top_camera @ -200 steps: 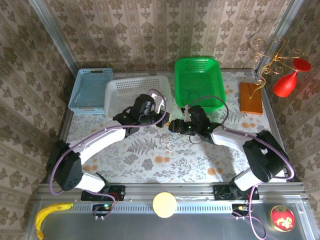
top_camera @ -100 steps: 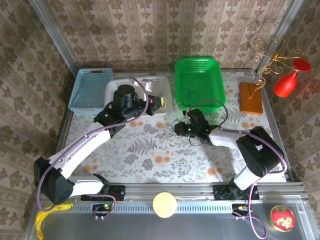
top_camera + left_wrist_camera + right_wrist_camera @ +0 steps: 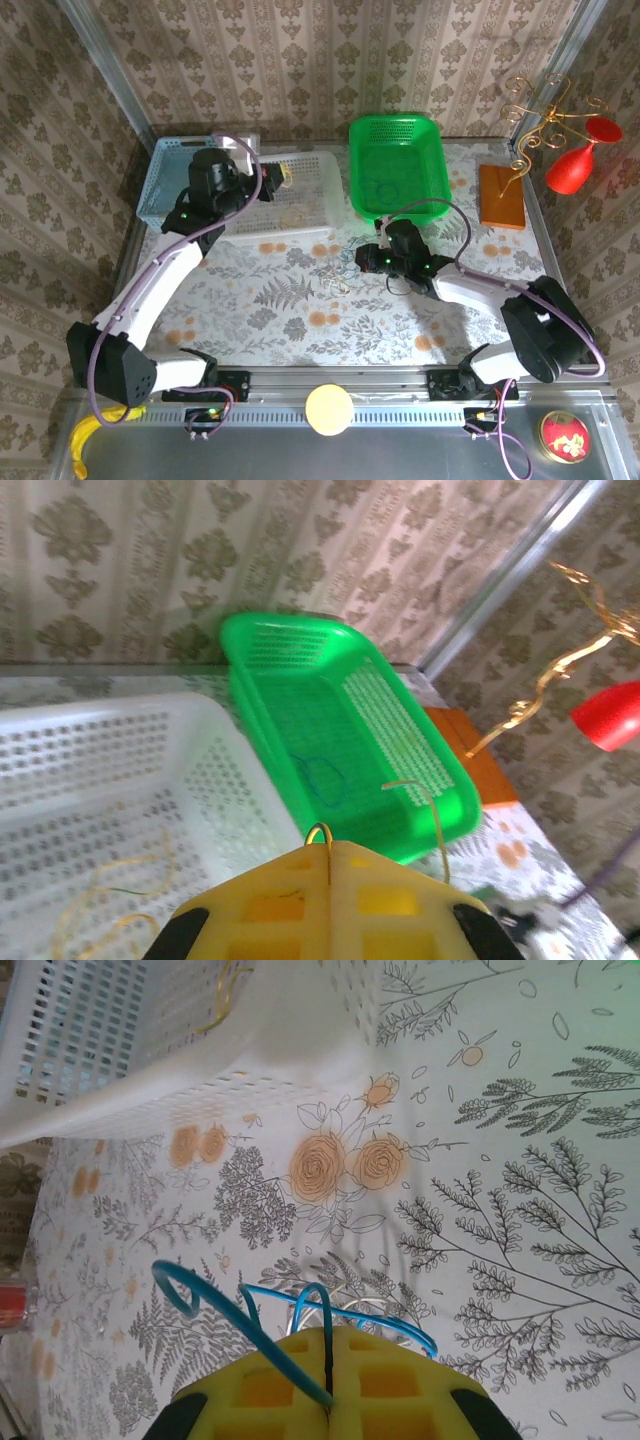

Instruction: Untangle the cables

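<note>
Blue cable [image 3: 240, 1315] in right hand [image 3: 328, 1365]

The left gripper [image 3: 278, 180] has been swung from the table's middle to above the white basket [image 3: 300, 233], a yellowish cable [image 3: 437, 825] being carried along in it. The right gripper [image 3: 328, 1338] has been closed on a blue cable [image 3: 250, 1328].

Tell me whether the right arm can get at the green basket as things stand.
Probably yes. The right hand, shut on a blue cable, sits just before the near rim of the green basket, nothing between them. The cable clump may drag along.
</note>
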